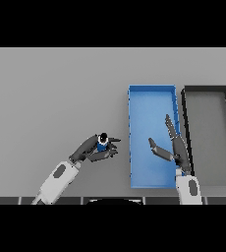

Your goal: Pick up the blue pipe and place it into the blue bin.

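A short blue pipe with a dark open end sits in my left hand, whose fingers and thumb curl round it, just left of the blue bin. The bin is a long rectangular tray with low walls, right of centre. Over the bin's lower right part my right hand hovers with straight fingers pointing away from me and the thumb spread to the left, holding nothing.
A black bin of similar shape stands directly right of the blue one, their long sides nearly touching. The grey table stretches to the left and the back.
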Controlling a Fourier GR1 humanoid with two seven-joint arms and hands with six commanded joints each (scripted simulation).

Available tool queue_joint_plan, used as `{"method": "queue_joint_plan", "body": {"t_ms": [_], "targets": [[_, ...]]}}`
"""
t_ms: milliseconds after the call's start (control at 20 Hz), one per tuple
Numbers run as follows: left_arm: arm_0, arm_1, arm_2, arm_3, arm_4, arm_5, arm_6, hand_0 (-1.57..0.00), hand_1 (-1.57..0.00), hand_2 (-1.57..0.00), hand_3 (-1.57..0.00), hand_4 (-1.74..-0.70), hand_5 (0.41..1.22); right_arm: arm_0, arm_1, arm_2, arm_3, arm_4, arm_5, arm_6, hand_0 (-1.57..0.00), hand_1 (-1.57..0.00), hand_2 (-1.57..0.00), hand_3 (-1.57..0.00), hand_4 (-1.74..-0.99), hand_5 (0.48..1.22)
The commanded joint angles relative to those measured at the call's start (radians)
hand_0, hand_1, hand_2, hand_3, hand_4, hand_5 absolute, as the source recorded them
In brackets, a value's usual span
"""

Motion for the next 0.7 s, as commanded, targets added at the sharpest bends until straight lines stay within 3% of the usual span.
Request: {"method": "queue_joint_plan", "body": {"t_ms": [0, 250, 350, 500, 650], "targets": [[-0.010, -0.002, -0.002, -0.018, 0.000, 0.001, 0.001, -1.49, -1.50, -1.51, -1.42, -1.71, 1.194, 0.001, 0.007, 0.003, 0.005, 0.000, -0.002, 0.006, 0.00, 0.00, 0.00, 0.00, -1.248, 0.627], [-0.055, -0.004, -0.010, -0.134, 0.033, -0.011, 0.069, -1.55, -1.55, -1.55, -1.44, -1.72, 1.212, -0.006, 0.002, 0.005, 0.010, 0.020, -0.008, -0.001, 0.00, 0.00, 0.00, 0.00, -1.219, 0.634], [-0.074, 0.004, -0.011, -0.157, 0.050, -0.025, 0.108, -1.55, -1.56, -1.56, -1.45, -1.72, 1.215, 0.002, -0.007, -0.002, 0.004, 0.014, -0.005, -0.030, 0.00, 0.00, 0.00, 0.00, -1.216, 0.637], [-0.092, 0.001, -0.022, -0.179, 0.058, -0.032, 0.153, -1.56, -1.56, -1.56, -1.44, -1.73, 1.218, -0.004, -0.003, 0.000, 0.005, 0.020, -0.010, -0.019, 0.00, 0.00, 0.00, 0.00, -1.195, 0.635], [-0.082, 0.004, -0.035, -0.173, 0.047, -0.038, 0.152, -1.57, -1.57, -1.57, -1.44, -1.73, 1.219, 0.017, -0.007, -0.003, 0.005, 0.017, -0.008, -0.032, 0.00, 0.00, 0.00, 0.00, -1.184, 0.629]]}}
